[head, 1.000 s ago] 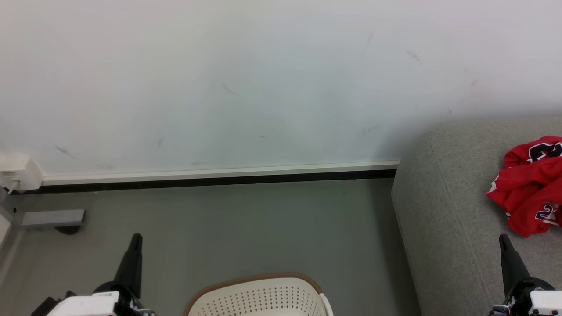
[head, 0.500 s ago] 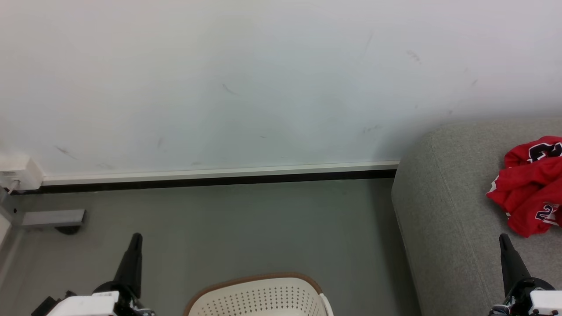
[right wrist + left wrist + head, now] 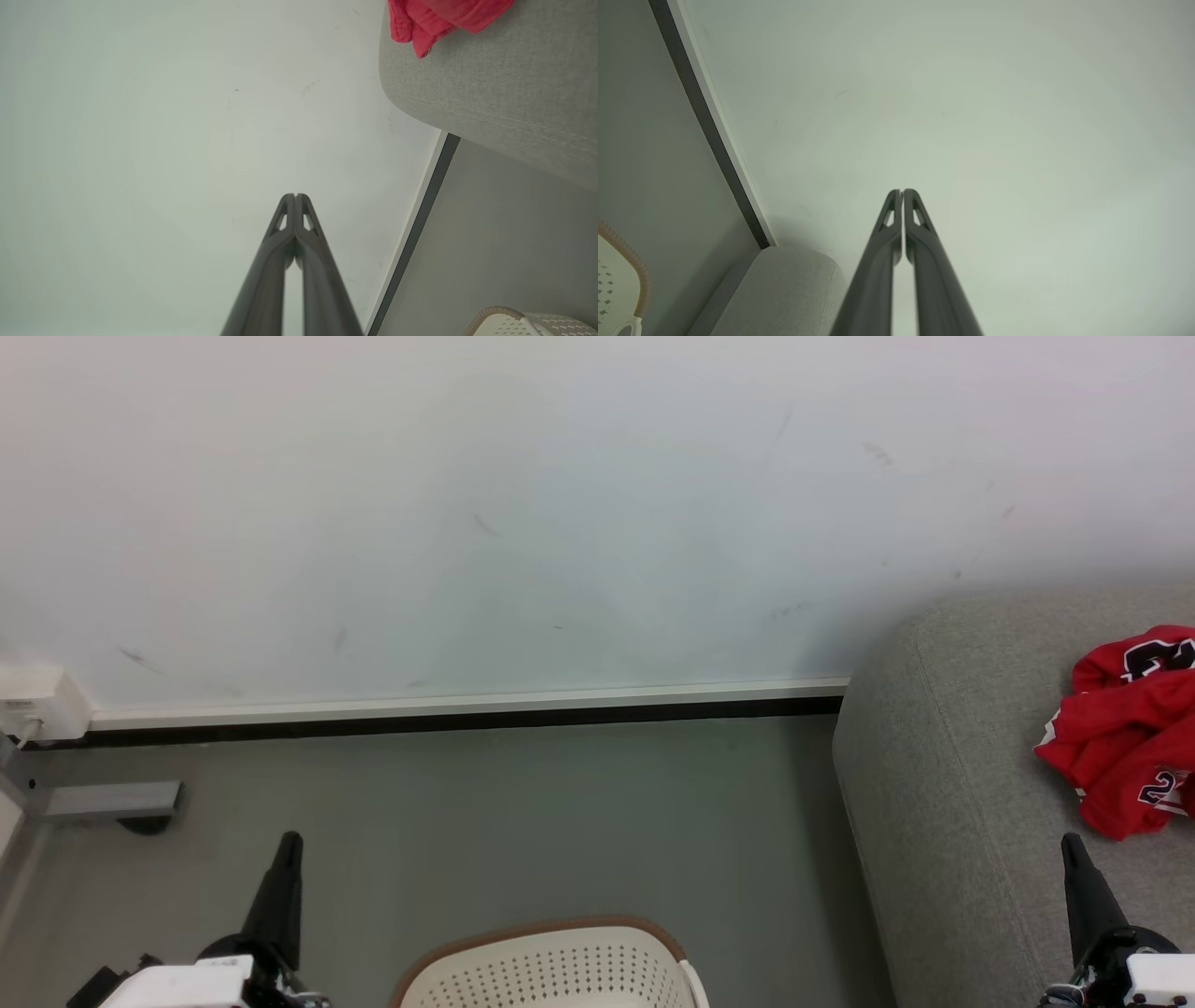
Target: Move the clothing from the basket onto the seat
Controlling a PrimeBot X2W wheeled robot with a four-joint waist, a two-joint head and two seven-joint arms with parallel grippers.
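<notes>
Red clothing (image 3: 1125, 728) with black-and-white numbers lies crumpled on the light-grey seat (image 3: 943, 803) at the right of the head view; its edge (image 3: 434, 16) hangs near the seat (image 3: 495, 88) in the right wrist view. The cream basket (image 3: 551, 966) with a brown rim stands on the floor at the bottom centre; its inside is out of frame. My left gripper (image 3: 289, 845) is shut and empty, left of the basket. My right gripper (image 3: 1072, 845) is shut and empty, over the seat below the clothing. Both wrist views show the fingertips touching: left gripper (image 3: 902, 192), right gripper (image 3: 295, 196).
A white wall (image 3: 560, 523) with a baseboard (image 3: 467, 709) runs behind the grey floor (image 3: 523, 821). A grey bracket (image 3: 112, 798) and a white box (image 3: 37, 705) sit at the far left. The basket rim (image 3: 626, 261) and seat corner (image 3: 784, 289) show in the left wrist view.
</notes>
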